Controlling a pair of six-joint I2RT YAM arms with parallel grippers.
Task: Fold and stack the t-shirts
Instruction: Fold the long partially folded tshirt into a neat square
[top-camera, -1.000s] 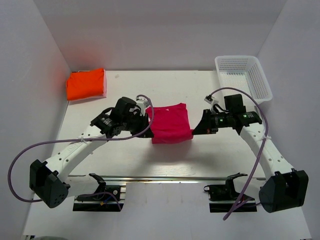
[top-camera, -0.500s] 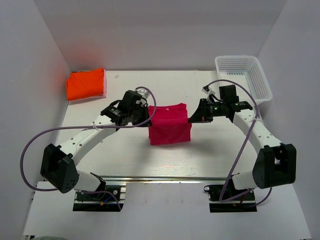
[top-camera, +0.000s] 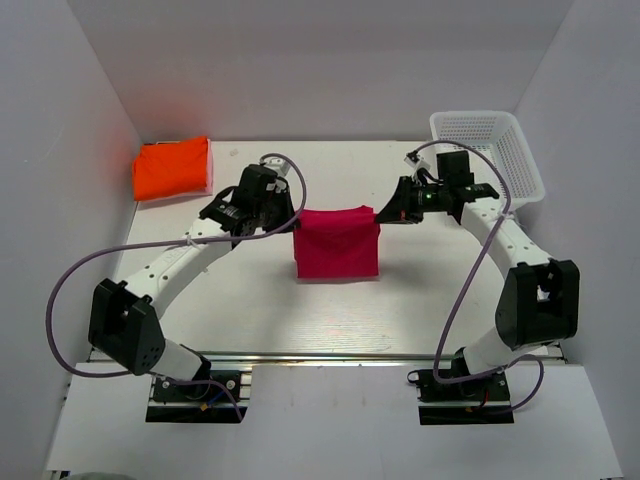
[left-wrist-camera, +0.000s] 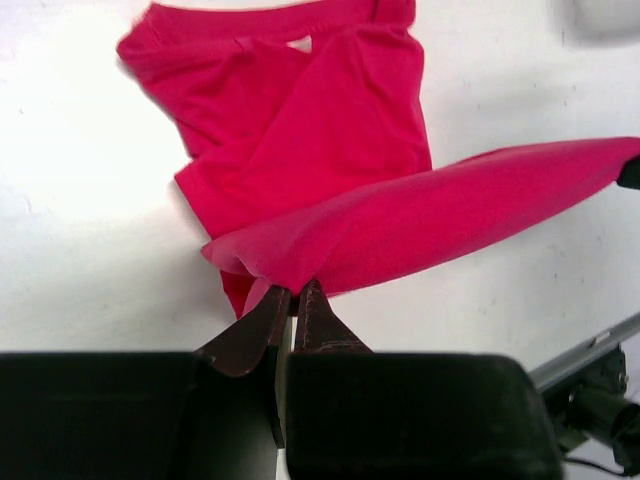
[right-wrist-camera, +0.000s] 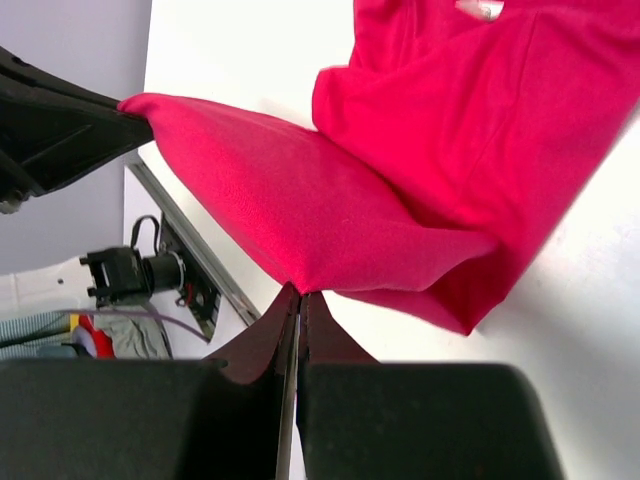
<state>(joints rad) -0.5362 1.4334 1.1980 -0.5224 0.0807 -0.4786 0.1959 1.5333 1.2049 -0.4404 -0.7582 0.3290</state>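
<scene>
Limp, light magenta t-shirt (top-camera: 337, 245), pinched at corners: left gripper (top-camera: 295, 222) 9 o'clock, right gripper (top-camera: 378, 212) 3 o'clock, both clamped.

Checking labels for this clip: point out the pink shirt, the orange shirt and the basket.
pink shirt (top-camera: 337, 247), top view, middle of cloth.
orange shirt (top-camera: 172, 169), top view, centre of fold.
basket (top-camera: 522, 152), top view, right wall.

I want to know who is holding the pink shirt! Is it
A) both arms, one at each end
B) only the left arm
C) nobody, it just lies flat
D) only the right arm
A: the left gripper and the right gripper each pinch one end of the pink shirt, pulling its edge taut between them.
</scene>
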